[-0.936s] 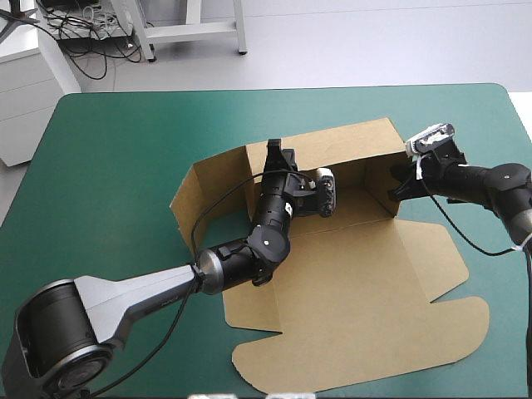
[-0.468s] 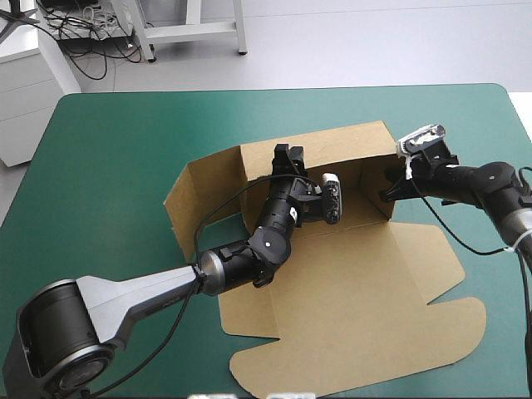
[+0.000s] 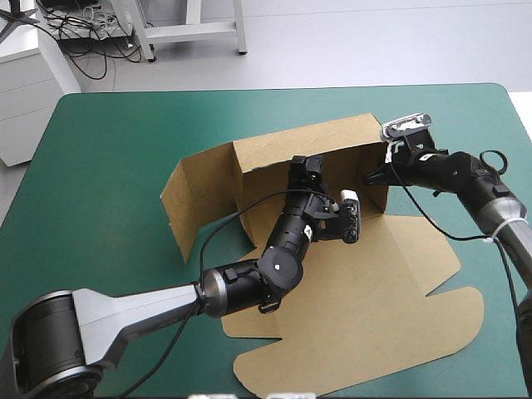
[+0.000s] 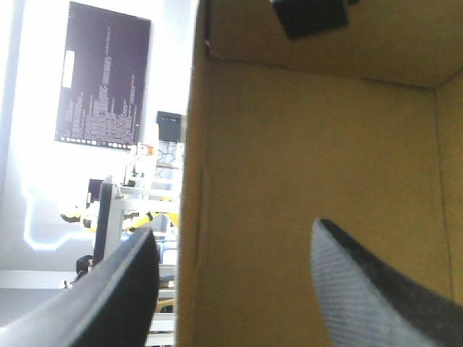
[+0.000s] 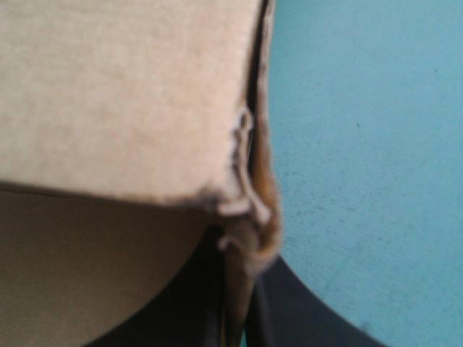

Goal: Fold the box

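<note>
The brown box (image 3: 366,283) lies mid-table with its back wall (image 3: 274,150) raised and its lid flat toward the front. My left gripper (image 3: 309,166) is inside, against the back wall. In the left wrist view it (image 4: 233,230) stands open, its black fingers on either side of a wall edge (image 4: 189,217) without pinching it. My right gripper (image 3: 372,176) is at the right side wall, near the back corner. Seen from the right wrist, it (image 5: 246,289) is shut on that wall's frayed edge (image 5: 249,181), with brown board (image 5: 123,94) filling only the left half of the view.
A left side flap (image 3: 187,208) stands up and leans outward. The lid's rounded tabs (image 3: 357,357) reach near the table's front edge. Bare teal-green cover (image 3: 108,150) surrounds the box on the left, back and right.
My left gripper has opened and let go of the back wall, shifting right along it. The right gripper has pulled the side wall leftward, and the box has slid a little left.
</note>
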`<action>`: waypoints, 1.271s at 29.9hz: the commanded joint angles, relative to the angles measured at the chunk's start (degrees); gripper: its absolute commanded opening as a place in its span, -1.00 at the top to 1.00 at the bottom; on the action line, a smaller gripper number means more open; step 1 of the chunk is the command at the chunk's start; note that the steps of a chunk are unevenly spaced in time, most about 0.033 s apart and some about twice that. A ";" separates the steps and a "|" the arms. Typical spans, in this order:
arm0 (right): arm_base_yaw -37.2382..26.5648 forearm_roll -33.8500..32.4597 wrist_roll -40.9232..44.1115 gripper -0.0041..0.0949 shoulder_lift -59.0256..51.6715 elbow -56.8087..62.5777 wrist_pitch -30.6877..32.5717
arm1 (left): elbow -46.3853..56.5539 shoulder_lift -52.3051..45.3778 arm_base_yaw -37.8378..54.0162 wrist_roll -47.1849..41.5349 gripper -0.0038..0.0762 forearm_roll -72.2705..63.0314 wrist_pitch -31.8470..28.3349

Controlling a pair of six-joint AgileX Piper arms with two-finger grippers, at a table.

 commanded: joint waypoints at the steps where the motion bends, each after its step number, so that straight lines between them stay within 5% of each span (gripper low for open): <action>1: 0.06 -7.20 7.49 0.92 -0.50 -3.17 0.28 | -1.62 -6.50 -3.45 -0.71 -0.10 5.63 6.03; 7: 0.06 -9.03 11.20 0.92 -0.50 -5.98 4.74 | -1.62 -13.28 -8.90 -0.31 0.00 5.63 9.22; 11: 0.06 -9.25 13.66 0.92 -1.26 -8.99 11.15 | -1.62 -18.38 -9.04 -0.31 0.49 5.63 13.38; 13: 0.06 -9.25 15.23 0.92 -2.31 -10.82 14.04 | -1.62 -21.16 -7.50 -0.31 0.93 5.48 15.61; 26: 0.06 -13.14 26.56 0.92 -6.00 -17.02 35.75 | -1.62 -37.91 25.49 -0.62 0.90 -20.71 6.83; 38: 0.06 -13.14 27.20 0.90 4.09 -17.22 31.73 | -1.62 -35.45 56.58 23.47 0.90 -61.66 -0.64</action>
